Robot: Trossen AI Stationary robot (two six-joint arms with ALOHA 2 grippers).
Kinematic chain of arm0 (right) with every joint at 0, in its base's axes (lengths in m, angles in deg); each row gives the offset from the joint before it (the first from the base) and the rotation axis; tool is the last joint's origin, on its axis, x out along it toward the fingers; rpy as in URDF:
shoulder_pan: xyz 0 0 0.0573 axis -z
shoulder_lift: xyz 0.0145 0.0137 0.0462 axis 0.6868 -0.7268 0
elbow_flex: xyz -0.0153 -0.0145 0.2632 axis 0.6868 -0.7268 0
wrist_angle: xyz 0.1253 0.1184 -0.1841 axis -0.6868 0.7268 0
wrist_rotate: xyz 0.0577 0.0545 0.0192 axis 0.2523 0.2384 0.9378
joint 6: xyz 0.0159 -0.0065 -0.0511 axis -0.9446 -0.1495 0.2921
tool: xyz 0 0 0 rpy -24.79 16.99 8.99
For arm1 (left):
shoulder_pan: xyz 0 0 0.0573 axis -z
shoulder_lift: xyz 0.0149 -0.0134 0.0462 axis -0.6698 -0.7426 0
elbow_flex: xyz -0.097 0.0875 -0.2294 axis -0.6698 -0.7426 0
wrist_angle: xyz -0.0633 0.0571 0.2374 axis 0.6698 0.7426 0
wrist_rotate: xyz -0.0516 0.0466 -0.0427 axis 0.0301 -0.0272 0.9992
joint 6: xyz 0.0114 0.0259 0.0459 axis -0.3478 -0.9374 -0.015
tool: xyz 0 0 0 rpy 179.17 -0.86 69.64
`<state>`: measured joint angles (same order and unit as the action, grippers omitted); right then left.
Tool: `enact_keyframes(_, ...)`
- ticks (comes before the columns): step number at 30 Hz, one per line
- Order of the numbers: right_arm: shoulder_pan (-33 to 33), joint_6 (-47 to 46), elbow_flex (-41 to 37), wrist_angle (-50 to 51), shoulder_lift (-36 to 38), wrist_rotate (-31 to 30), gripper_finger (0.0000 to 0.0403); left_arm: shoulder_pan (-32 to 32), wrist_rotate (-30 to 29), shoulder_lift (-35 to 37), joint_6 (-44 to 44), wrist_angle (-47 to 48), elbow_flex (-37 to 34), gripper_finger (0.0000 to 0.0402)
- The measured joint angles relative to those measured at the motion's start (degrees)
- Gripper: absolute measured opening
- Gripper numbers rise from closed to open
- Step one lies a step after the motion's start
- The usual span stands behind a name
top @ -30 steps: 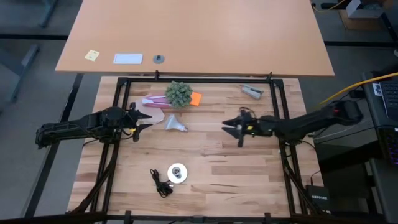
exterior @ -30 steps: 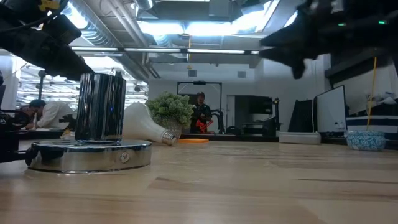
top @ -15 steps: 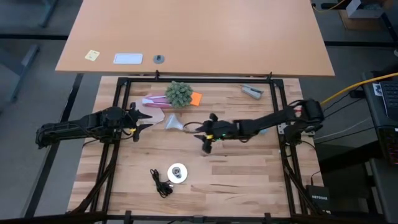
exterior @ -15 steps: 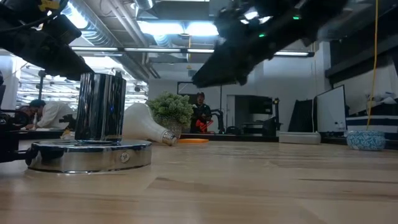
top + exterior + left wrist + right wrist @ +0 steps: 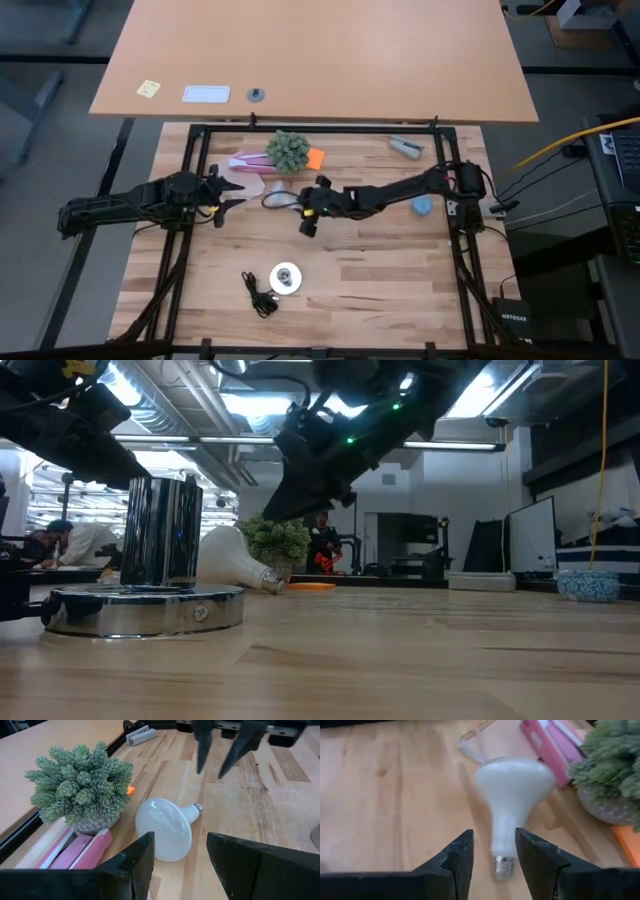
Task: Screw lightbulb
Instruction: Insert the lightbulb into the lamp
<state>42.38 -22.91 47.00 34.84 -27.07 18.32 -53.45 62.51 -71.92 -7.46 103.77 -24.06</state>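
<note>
Frosted white, the lightbulb (image 5: 165, 828) lies on its side on the wooden counter (image 5: 400, 260), beside a small green plant (image 5: 287, 150), its grey screw base pointing toward the right gripper (image 5: 305, 212). That gripper hovers just above the base, fingers apart and empty. The left gripper (image 5: 229, 189) waits nearby, fingers also apart.

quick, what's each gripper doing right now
Left gripper: open, empty, waiting beside the lightbulb.
Right gripper: open, empty, above the lightbulb's screw base.
</note>
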Motion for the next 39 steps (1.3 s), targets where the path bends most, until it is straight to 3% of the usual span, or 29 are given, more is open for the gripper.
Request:
enact_keyframes(7,2.32,-0.59,0.30,-0.71,-0.05,-0.24,0.0152,-0.02,0.00,0.00,0.00,0.01,0.00,0.0170)
enact_keyframes(14,3.29,-1.02,0.32,-2.36,-1.53,3.50,0.0152,0.00,0.00,-0.01,0.00,0.02,0.00,0.0170)
enact_keyframes(20,3.29,-6.41,0.86,-3.46,-4.35,5.70,0.0156,0.00,0.00,-0.02,0.00,0.01,-0.01,0.0170)
enact_keyframes(24,3.28,-7.13,3.63,-3.25,-6.68,8.46,0.0186,-0.01,0.00,-0.01,0.00,0.06,-0.02,0.0170)
enact_keyframes(31,3.25,-6.86,10.24,4.70,-9.62,7.22,0.0251,-0.02,0.00,0.00,0.00,0.00,-0.01,0.0170)
enact_keyframes(39,3.29,-6.80,10.83,6.33,-9.60,4.46,0.0271,-0.02,0.00,0.00,0.00,0.01,-0.02,0.0170)
